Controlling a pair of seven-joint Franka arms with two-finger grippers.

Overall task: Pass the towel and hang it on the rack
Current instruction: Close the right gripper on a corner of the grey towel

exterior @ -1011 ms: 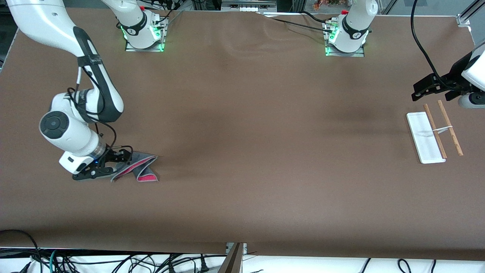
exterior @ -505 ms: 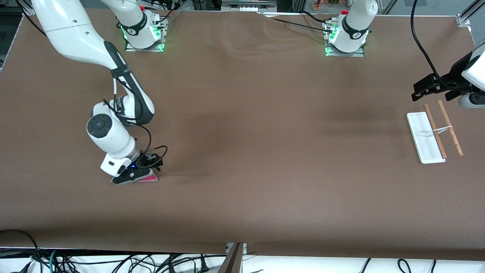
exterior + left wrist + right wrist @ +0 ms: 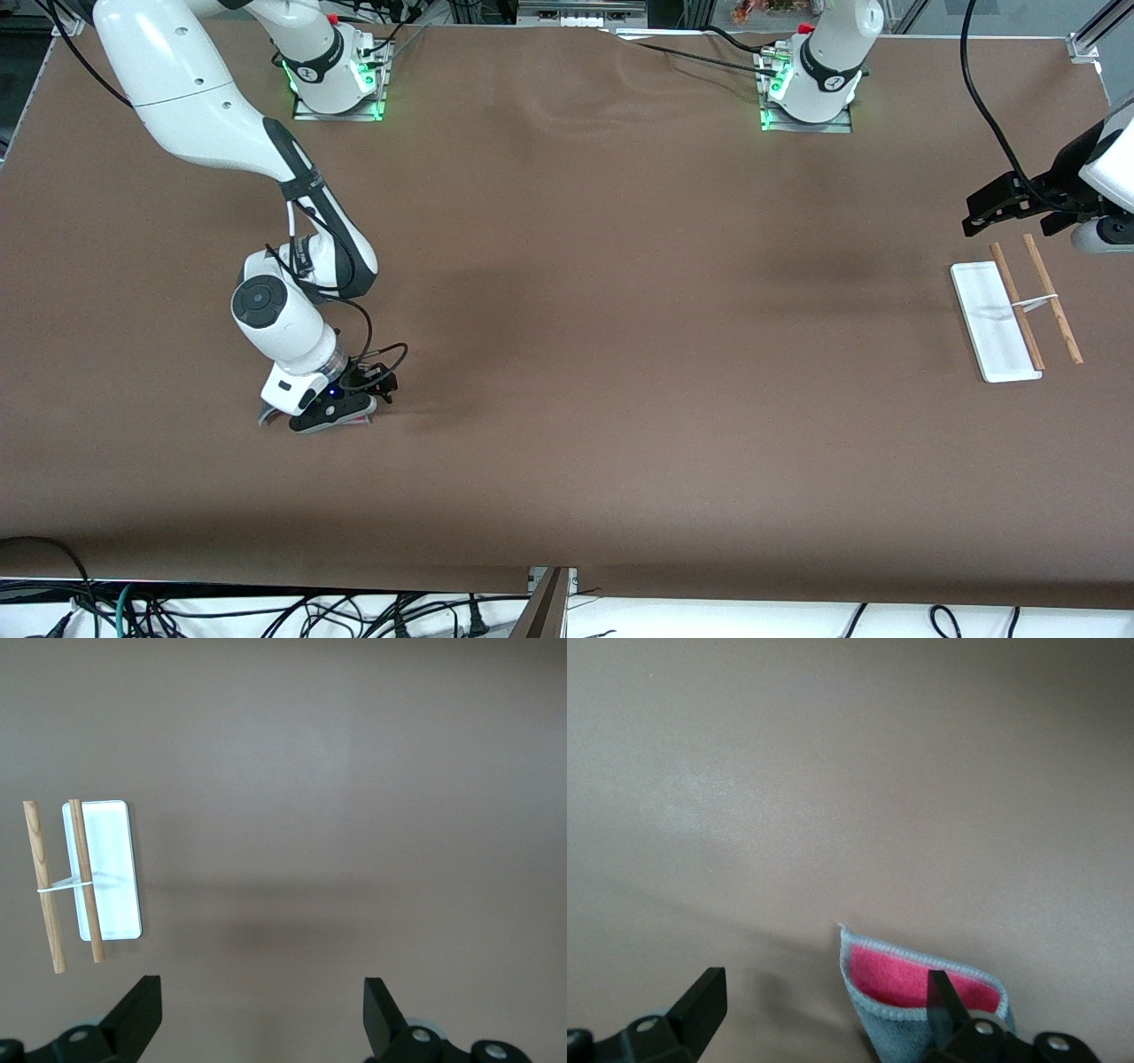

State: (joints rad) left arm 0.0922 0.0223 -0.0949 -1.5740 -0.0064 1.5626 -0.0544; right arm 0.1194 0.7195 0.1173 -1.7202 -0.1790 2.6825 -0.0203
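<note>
Right gripper sits low over the towel, jaws apart, nothing clamped. Towel lies folded on the table, well apart from the rack, pink face up, its corner pointing away from the wrist. Left gripper waits above the table near the rack, jaws apart; the rods' long axis runs nearer-to-farther from the front camera.

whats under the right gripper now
The towel lies on the brown table under the right gripper, whose fingers are open. The wrist view shows a folded corner, pink inside with a light stitched edge. The gripper hides most of the towel from the front.
</note>
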